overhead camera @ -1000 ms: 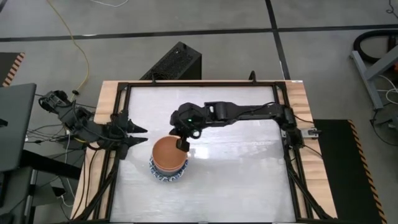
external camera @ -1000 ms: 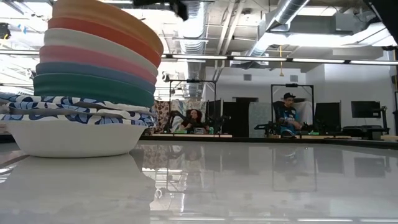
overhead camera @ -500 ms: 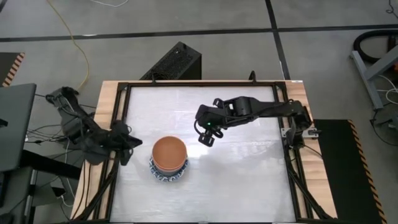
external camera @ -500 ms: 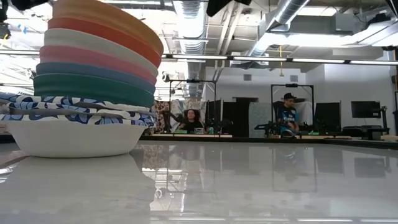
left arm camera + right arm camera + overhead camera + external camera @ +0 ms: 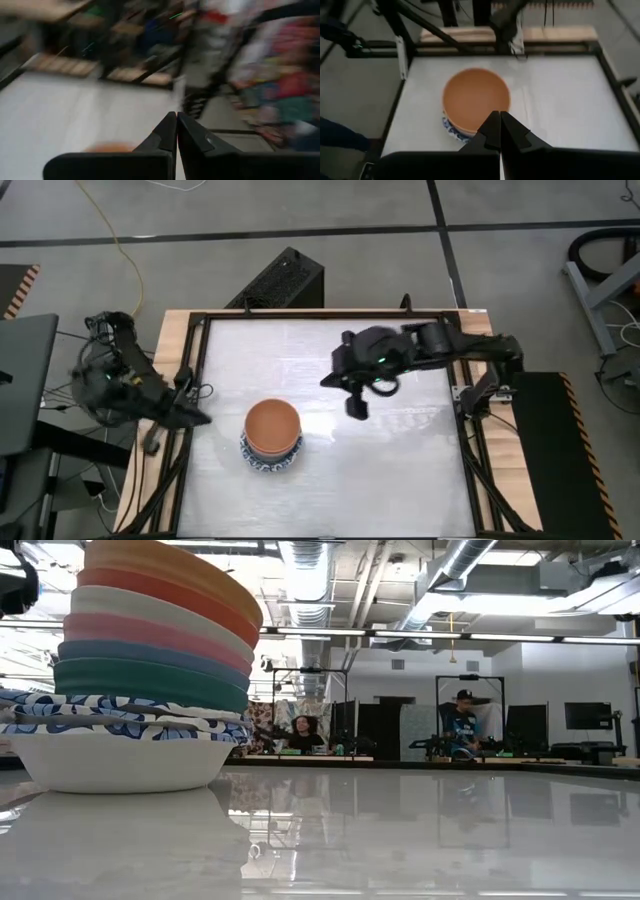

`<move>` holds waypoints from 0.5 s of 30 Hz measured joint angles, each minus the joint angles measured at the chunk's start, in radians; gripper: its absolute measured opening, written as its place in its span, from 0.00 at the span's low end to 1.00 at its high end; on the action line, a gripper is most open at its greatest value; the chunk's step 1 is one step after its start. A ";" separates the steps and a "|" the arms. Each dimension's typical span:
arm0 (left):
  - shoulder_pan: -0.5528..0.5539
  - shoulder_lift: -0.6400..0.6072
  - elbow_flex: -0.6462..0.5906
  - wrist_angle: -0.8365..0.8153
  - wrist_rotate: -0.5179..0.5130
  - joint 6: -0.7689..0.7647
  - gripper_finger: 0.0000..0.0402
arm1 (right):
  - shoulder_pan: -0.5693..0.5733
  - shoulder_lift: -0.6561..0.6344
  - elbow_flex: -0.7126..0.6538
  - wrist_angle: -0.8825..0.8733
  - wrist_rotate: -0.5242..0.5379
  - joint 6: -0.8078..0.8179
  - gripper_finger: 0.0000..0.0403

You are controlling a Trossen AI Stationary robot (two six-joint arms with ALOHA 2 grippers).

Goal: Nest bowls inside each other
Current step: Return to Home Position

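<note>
The bowls [image 5: 272, 435] stand nested in one stack on the white table, left of its middle; an orange bowl [image 5: 476, 99] is on top and a white bowl with a blue-patterned rim [image 5: 115, 745] rests on the tabletop. My right gripper [image 5: 357, 406] hangs shut above the table, to the right of the stack and clear of it. My left gripper [image 5: 196, 418] is shut at the table's left edge, left of the stack, touching nothing.
A black frame [image 5: 190, 380] runs around the table on wooden boards. A dark box [image 5: 285, 280] lies on the floor beyond the far edge. People sit at desks in the room behind [image 5: 460, 725]. The tabletop right of the stack [image 5: 400, 470] lies bare.
My right gripper has drawn away from the top of the stack, rising and going toward the table's right edge. My left gripper has shut its fingers and swung back along the table's left edge toward the near side. The stack has stayed put.
</note>
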 joint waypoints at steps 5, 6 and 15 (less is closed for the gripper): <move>0.000 -0.009 0.000 0.277 0.264 0.359 0.00 | -0.009 -0.087 0.000 0.009 -0.057 -0.072 0.03; 0.000 -0.015 0.000 0.314 0.299 0.393 0.00 | -0.010 -0.104 0.000 0.009 -0.071 -0.080 0.03; 0.001 -0.126 0.000 0.263 0.289 0.372 0.00 | -0.010 -0.257 0.000 -0.035 -0.100 -0.085 0.03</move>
